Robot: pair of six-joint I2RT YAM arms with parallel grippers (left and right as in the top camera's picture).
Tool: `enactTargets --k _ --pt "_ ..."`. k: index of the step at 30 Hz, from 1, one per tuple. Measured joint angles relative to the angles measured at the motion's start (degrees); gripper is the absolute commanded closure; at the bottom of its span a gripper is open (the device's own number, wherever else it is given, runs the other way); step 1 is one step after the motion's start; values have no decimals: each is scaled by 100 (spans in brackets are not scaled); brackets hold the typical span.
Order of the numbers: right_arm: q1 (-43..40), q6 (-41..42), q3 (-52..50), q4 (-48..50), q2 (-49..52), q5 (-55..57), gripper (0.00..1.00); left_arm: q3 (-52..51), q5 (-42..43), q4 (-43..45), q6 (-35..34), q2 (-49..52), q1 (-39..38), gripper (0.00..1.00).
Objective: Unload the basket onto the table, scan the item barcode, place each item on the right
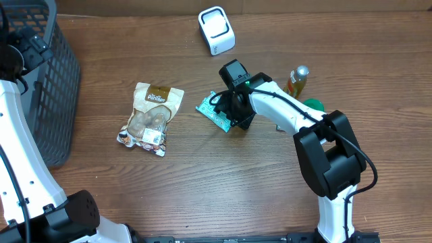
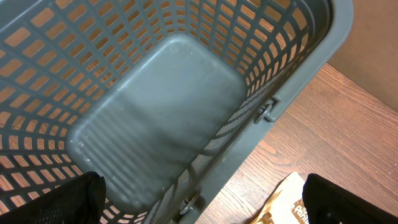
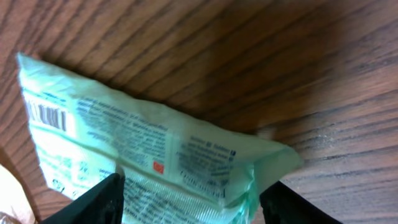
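The basket (image 1: pixel 47 81) stands at the desk's (image 1: pixel 202 196) far left edge. The bag (image 1: pixel 151 118) lies flat on the desk just to its right, apart from it. Right of the bag, near the middle, lies the packet (image 1: pixel 213 112), with the right gripper (image 1: pixel 235 111) over its right end and a finger on each side. The scanner (image 1: pixel 216 30) sits behind the packet, near the back edge. The bottle (image 1: pixel 298 80) stands right of the packet, beyond the arm. The left gripper (image 2: pixel 199 204) hangs above the basket's near wall, with the bag's corner below it to the right.
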Motion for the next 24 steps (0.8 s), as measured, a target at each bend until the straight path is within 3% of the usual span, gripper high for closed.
enactTargets --k 7,16,23,24 --pt "-2 37 -70 70 0 0 36 0 0 0 0 0 0 0" --pt "0 50 -72 79 0 2 26 0 2 0 0 0 0 1" --pt "-2 -44 -72 109 -26 0 0 0 0 0 0 0 0 0" --pt "-2 -59 -72 109 -26 2 0 0 2 0 0 0 0 0"
